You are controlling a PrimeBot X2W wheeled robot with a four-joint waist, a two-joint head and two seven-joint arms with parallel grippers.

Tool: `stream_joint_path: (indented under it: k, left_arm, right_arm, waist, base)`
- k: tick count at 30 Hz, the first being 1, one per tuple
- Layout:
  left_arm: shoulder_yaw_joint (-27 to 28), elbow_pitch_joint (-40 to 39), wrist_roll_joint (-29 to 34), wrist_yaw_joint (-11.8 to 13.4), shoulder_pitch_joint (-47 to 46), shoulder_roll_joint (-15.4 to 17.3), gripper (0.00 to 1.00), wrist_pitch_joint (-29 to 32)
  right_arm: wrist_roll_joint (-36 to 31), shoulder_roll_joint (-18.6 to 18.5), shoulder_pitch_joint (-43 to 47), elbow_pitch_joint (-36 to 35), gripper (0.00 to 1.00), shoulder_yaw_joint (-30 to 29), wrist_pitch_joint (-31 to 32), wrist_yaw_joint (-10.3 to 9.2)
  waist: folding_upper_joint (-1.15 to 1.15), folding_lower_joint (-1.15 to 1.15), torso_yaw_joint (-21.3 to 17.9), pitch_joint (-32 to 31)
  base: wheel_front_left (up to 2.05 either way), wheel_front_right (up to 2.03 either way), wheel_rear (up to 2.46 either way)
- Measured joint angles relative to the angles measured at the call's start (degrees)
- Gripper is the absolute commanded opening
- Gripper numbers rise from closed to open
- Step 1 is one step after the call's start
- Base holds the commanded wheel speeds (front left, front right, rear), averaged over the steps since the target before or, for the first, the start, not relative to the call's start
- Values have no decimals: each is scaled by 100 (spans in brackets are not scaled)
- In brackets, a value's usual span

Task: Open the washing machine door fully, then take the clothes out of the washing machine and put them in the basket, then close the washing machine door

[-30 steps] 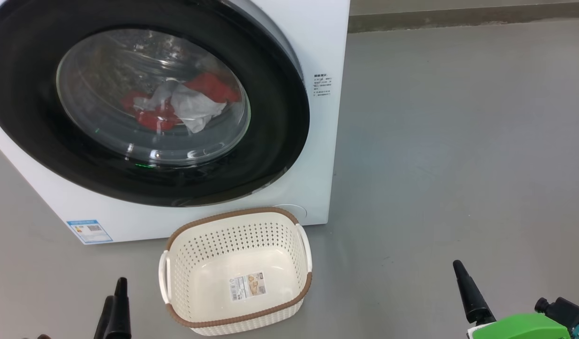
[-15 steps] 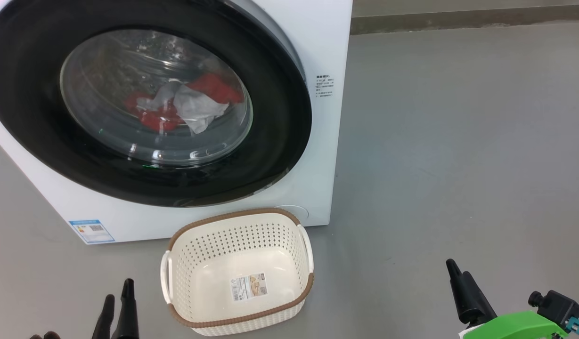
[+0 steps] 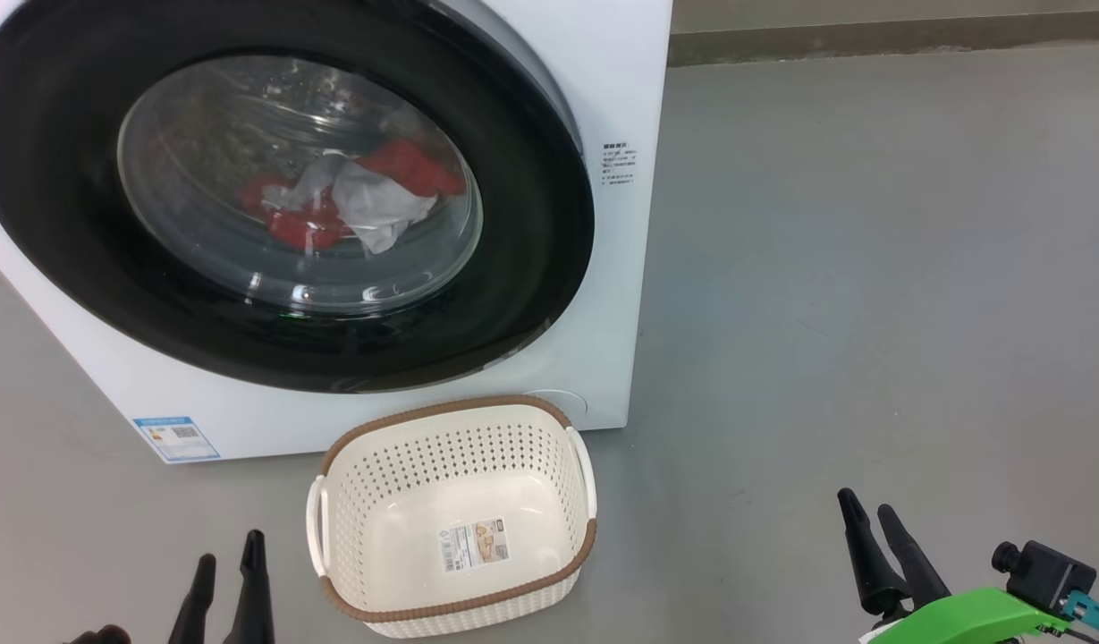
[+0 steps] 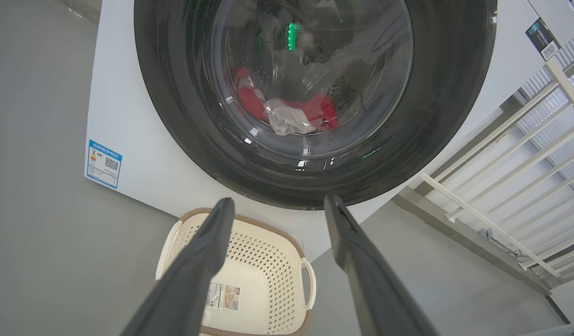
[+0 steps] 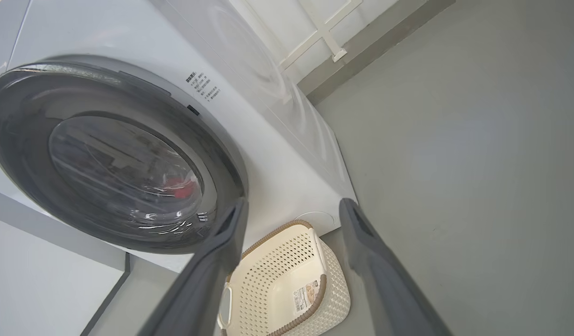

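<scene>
Grey floor [image 3: 871,268], door [image 3: 536,224] shut — clothes [image 3: 410,166] inside

Blue sticker [image 3: 175,437] on washing machine [image 3: 621,89], paper label [image 3: 474,545] in basket [image 3: 442,409]: print illegible

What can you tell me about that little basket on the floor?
The basket is a cream-white, plastic-looking rounded rectangle with perforated walls, a brown woven-look rim and white side handles. It stands upright on the grey floor close before the washing machine, empty but for a paper label on its bottom.
</scene>
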Motion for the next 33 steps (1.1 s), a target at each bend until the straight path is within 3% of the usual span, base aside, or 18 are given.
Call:
stream_joint_path:
  k: [33]
  left_arm:
    - [-122, -288, 2185, 0, 133, 66, 100, -555]
  right_arm:
    - [-2042, -54, 47, -158, 100, 59, -543, 0]
  waist:
    - [0, 0, 14, -12]
  base:
    - [0, 0, 0]
